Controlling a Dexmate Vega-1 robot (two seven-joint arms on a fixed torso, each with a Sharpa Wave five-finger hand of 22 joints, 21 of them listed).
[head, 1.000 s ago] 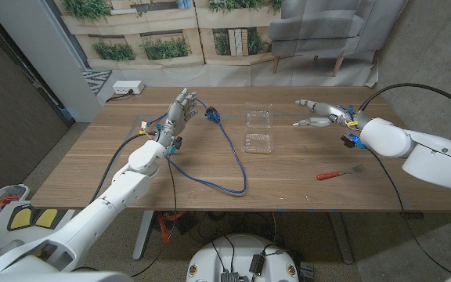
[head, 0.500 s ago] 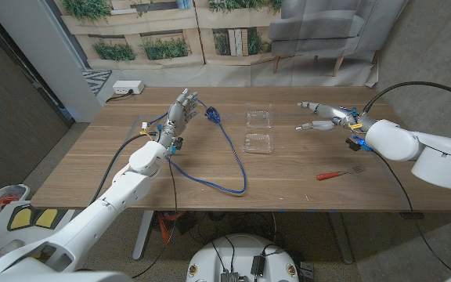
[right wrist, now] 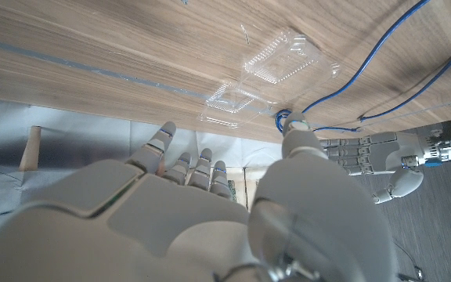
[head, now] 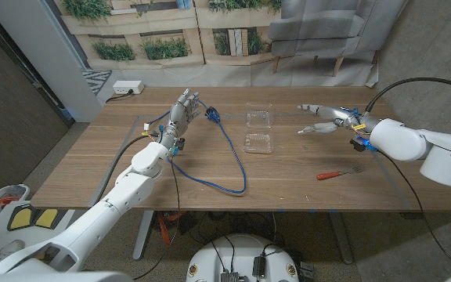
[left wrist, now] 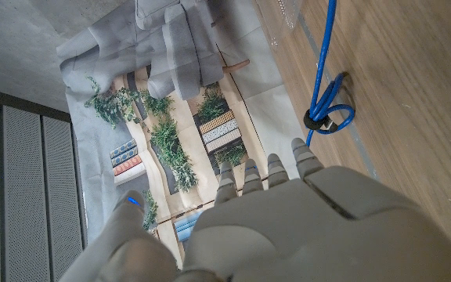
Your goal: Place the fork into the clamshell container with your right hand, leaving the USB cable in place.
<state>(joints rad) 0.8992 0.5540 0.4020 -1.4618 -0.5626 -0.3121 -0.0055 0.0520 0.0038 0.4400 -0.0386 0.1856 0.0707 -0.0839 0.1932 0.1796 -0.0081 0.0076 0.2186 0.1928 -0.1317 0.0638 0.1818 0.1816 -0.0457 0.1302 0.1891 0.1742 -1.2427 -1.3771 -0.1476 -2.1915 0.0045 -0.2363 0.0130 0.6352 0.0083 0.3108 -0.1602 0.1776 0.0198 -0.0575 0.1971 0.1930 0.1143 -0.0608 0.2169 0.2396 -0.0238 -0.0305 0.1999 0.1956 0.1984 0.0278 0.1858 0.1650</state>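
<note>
While right hand (head: 319, 119) hangs open, holding nothing, fork (head: 340, 173) lies untouched. Step: reach. Next: go down, pinch handle. Left hand (head: 181, 111) open near cable (head: 229, 150).

Clear glossy plastic clamshell container (head: 258, 131); matt wood-grain table (head: 304, 188); fork (head: 340, 173) – seemingly metal, red-handled.

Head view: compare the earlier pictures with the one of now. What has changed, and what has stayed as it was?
The right hand has drifted a little toward the table's right edge, its fingers apart and holding nothing. The fork, the clamshell container, the blue USB cable and the left hand lie as before.
</note>
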